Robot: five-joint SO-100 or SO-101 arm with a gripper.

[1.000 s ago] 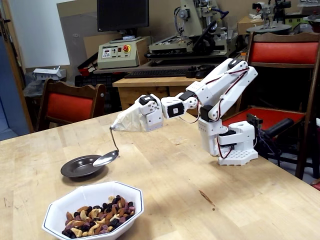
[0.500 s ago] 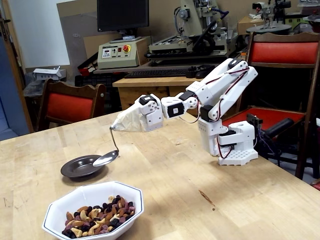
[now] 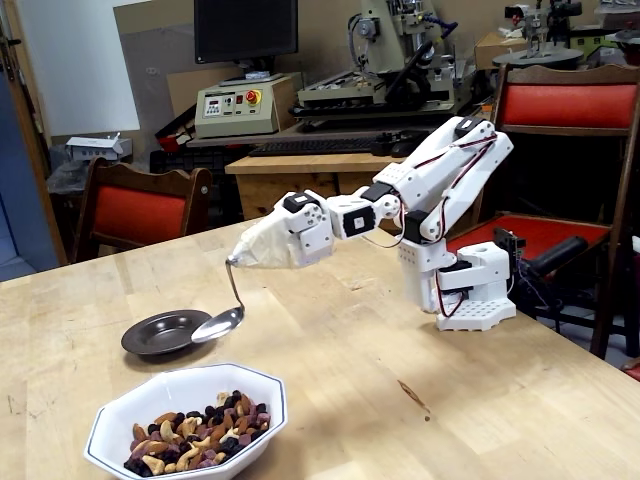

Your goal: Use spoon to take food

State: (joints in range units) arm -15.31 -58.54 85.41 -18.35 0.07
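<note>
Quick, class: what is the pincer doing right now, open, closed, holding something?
Pincer: wrapped in beige tape, jaws hidden; the spoon hangs from it, taped on.

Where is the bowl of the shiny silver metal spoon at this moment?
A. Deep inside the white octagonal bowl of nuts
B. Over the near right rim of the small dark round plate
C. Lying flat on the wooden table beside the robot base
B: the shiny silver metal spoon hangs from the taped gripper, its bowl at the right edge of the small dark round plate, short of the white octagonal bowl of food.
</note>
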